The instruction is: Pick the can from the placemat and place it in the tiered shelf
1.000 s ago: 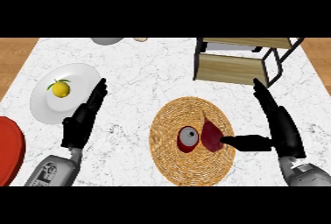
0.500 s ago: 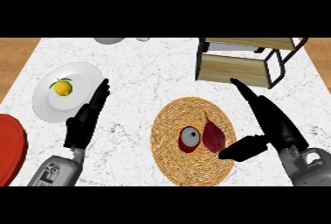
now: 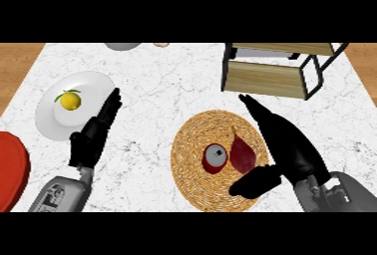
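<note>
Counter (image 3: 184,94): white marble, wood floor showing at both far corners.

Shelf (image 3: 274,69): tiered, wooden boards in a dark metal frame, at the far right, just ahead of the right hand's fingertips.

Mat (image 3: 221,159): round woven placemat, directly left of the right hand; the hand's thumb lies over its near right edge.

Red disc (image 3: 11,169): partly cut off at the left edge, left of the left forearm.

Plate (image 3: 70,107): white, just left of the left hand's fingers, carrying a lemon (image 3: 69,100).

Right hand (image 3: 290,147): open, fingers straight and pointing forward along the mat's right edge, thumb spread leftward over the mat. It holds nothing.

Left hand (image 3: 94,134): open, fingers straight up, resting beside the plate.

Can (image 3: 230,155): dark red with a grey end facing up, lying on the mat's middle, left of the right hand's thumb tip, outside the grip. Contact with the hand cannot be told.

Two small items at the far edge, a grey bowl (image 3: 121,46) and a pale object (image 3: 160,44), well ahead of the left hand.
</note>
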`<state>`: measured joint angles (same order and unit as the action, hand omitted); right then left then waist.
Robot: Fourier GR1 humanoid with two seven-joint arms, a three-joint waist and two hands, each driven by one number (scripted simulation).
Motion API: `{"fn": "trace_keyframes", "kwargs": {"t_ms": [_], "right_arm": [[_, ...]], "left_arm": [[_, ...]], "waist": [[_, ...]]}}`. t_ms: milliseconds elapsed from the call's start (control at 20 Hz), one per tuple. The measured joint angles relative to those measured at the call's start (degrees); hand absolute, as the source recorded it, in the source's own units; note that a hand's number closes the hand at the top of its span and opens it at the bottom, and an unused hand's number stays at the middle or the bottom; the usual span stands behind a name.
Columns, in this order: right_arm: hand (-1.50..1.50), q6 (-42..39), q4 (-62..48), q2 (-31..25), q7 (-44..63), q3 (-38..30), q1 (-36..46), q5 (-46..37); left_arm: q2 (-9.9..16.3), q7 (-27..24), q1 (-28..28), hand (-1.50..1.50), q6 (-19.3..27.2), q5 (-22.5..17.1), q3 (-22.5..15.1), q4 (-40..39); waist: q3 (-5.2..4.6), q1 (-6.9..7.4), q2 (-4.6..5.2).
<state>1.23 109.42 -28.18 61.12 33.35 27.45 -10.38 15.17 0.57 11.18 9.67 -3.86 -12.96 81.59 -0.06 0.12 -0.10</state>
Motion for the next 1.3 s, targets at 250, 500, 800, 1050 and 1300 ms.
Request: {"fn": "trace_keyframes", "kwargs": {"t_ms": [250,500,800,1050,1300], "right_arm": [[-1.5,-1.13,0.04,5.04,1.8,0.99,0.66,-5.35],[-1.5,-2.07,0.07,8.32,2.62,1.76,-0.67,-10.4],[-1.5,-3.05,-3.06,13.39,1.98,2.4,-2.04,-15.13],[-1.5,-4.17,-5.16,15.77,1.1,0.56,-3.37,-17.38],[-1.5,-5.06,-6.6,18.61,0.78,0.35,-5.07,-20.28]], "left_arm": [[-0.53,0.12,-0.66,0.0,-1.2,0.68,0.94,0.51],[-1.59,0.1,0.36,0.0,-1.5,1.71,1.78,-0.69],[-3.11,-0.63,-0.34,0.0,-1.57,3.14,1.86,-1.09],[-3.17,-0.75,-0.37,0.0,-2.56,3.68,2.98,-0.77],[-4.81,0.33,1.01,0.0,-2.15,5.13,3.07,-1.37]], "waist": [[0.01,-0.02,0.0],[0.03,-0.16,0.01],[0.03,-0.08,0.04],[0.04,-0.07,0.05],[0.04,-0.13,0.06]]}}
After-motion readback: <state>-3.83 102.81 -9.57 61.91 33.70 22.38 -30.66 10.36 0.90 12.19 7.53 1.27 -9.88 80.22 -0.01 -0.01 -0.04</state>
